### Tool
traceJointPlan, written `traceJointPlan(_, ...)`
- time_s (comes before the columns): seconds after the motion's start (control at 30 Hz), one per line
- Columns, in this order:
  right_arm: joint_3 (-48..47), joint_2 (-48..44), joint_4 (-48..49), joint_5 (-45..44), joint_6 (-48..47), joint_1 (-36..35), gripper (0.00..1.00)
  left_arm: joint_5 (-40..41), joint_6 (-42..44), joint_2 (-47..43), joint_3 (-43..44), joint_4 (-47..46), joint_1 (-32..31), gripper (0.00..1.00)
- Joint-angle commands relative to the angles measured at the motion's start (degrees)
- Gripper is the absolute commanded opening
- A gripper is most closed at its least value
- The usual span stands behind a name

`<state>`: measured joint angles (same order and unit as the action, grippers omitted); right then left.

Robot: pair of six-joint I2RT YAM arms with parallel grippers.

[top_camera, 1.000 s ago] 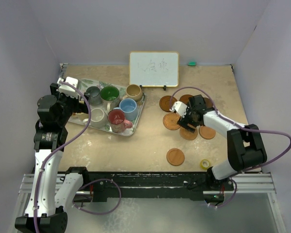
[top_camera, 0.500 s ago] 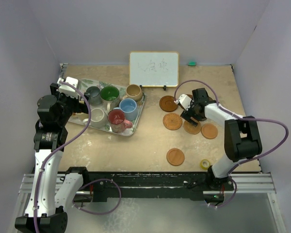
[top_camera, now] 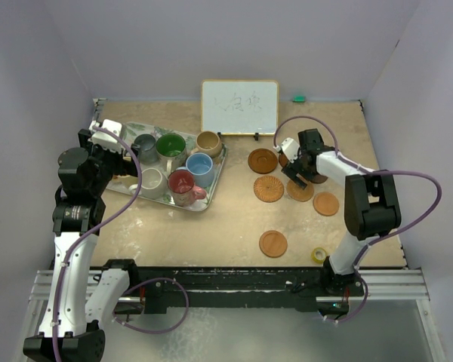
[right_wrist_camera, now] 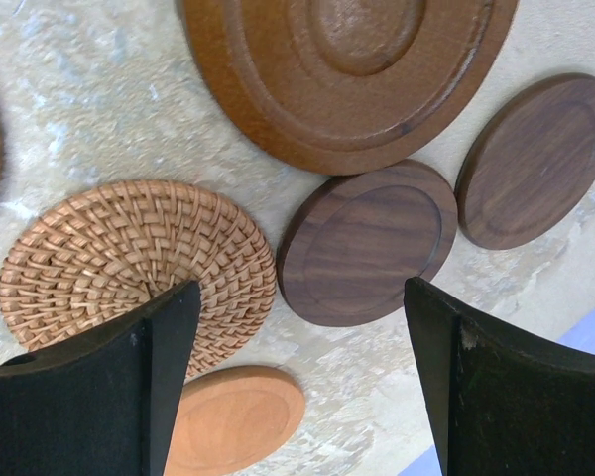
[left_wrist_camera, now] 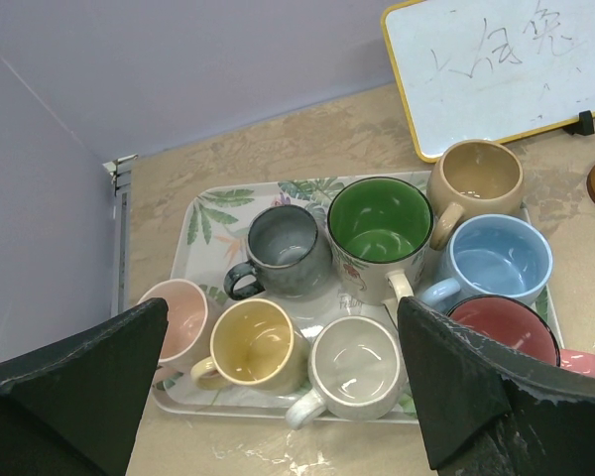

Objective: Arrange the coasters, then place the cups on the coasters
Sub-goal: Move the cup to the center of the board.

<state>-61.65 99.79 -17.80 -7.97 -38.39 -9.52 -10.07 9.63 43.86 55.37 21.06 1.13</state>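
Several cups stand on the leaf-patterned tray (left_wrist_camera: 194,212): grey (left_wrist_camera: 288,248), green (left_wrist_camera: 380,233), tan (left_wrist_camera: 473,178), blue (left_wrist_camera: 496,263), red (left_wrist_camera: 501,332), white (left_wrist_camera: 357,367), yellow (left_wrist_camera: 253,347) and pink (left_wrist_camera: 178,312). My left gripper (left_wrist_camera: 283,307) hovers open above them, holding nothing. Coasters lie on the right: a ringed brown one (top_camera: 263,160), a woven one (top_camera: 269,188), a tan one (top_camera: 300,191), orange ones (top_camera: 326,204) (top_camera: 273,243). My right gripper (top_camera: 298,167) hangs open over the cluster, above a dark wooden coaster (right_wrist_camera: 367,243), beside another (right_wrist_camera: 535,159) and the woven one (right_wrist_camera: 139,263).
A small whiteboard (top_camera: 240,107) stands at the back of the table. A yellow tape roll (top_camera: 319,255) lies near the front right edge, next to the lone orange coaster. A small green item (top_camera: 298,98) sits at the back wall.
My right gripper has moved back and slightly right, from beside the woven coaster to over the rear coasters, still open. The left arm and the cups have not moved.
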Motion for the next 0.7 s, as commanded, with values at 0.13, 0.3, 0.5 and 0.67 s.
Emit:
traceJointPlan(0.13,-3.8,3.9,1.5,-1.2,2.9,0.6,0.86,-0.8,0.2,-0.8,-0.2,-1.9,0.5,0.95)
traceJointPlan(0.3,-4.8,2.2,-1.9,1.7,3.8,0.6,0.86,-0.8,0.3,-0.9,-0.3,-1.9,0.5,0.95)
traceJointPlan(0.5,-6.6,-1.4,-6.8,6.2,5.9,0.6,0.86,-1.0,0.3,-0.9,-0.4,-2.1,0.5,0.95)
traceJointPlan(0.67,-9.0,-2.8,-9.0,9.9,7.5,0.3,0.86,-1.1,0.4,-0.9,-0.5,-2.1,0.5,0.95)
